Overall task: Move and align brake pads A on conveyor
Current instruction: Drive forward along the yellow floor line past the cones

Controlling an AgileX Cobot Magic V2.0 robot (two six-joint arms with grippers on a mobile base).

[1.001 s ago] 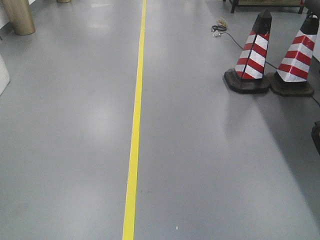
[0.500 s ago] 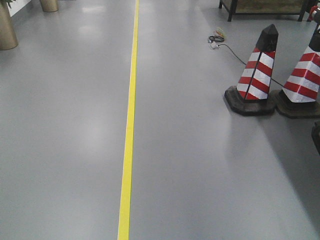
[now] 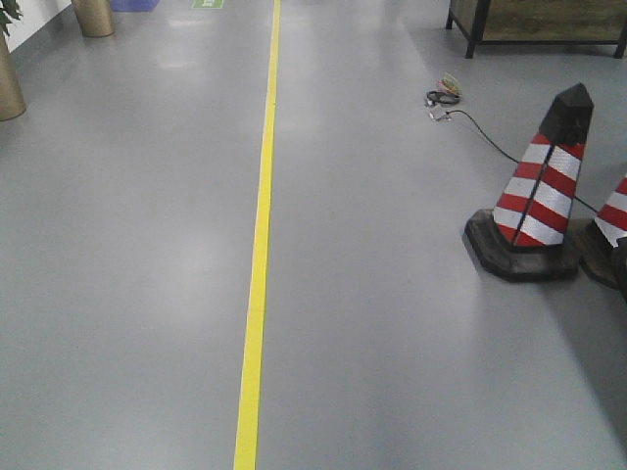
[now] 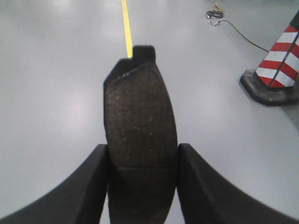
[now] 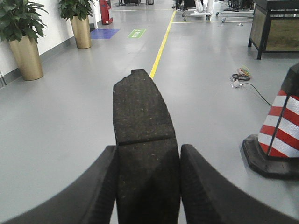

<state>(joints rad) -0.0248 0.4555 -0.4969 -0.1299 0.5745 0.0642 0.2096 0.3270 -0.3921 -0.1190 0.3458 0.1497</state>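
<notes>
In the left wrist view, my left gripper [image 4: 142, 154] is shut on a dark grey brake pad [image 4: 140, 121] that sticks out forward above the grey floor, a small tab at its far end. In the right wrist view, my right gripper [image 5: 147, 156] is shut on a second brake pad [image 5: 141, 112], whose centre groove lies just past the fingertips. Both black fingers press each pad's long edges. The conveyor is out of view in every frame. Neither gripper shows in the front view.
Grey floor with a yellow line [image 3: 259, 235] running ahead. A red-and-white striped cone [image 3: 539, 196] on a black base stands at the right, with a second cone [image 3: 609, 230] at the frame edge. A cable [image 3: 460, 108] lies beyond them. Gold planters [image 5: 27, 56] stand left, a cabinet [image 5: 275, 25] far right.
The front view has shifted: the cones have slid right and lower in the frame, and the second cone is now mostly cut off. The yellow line stays near the middle.
</notes>
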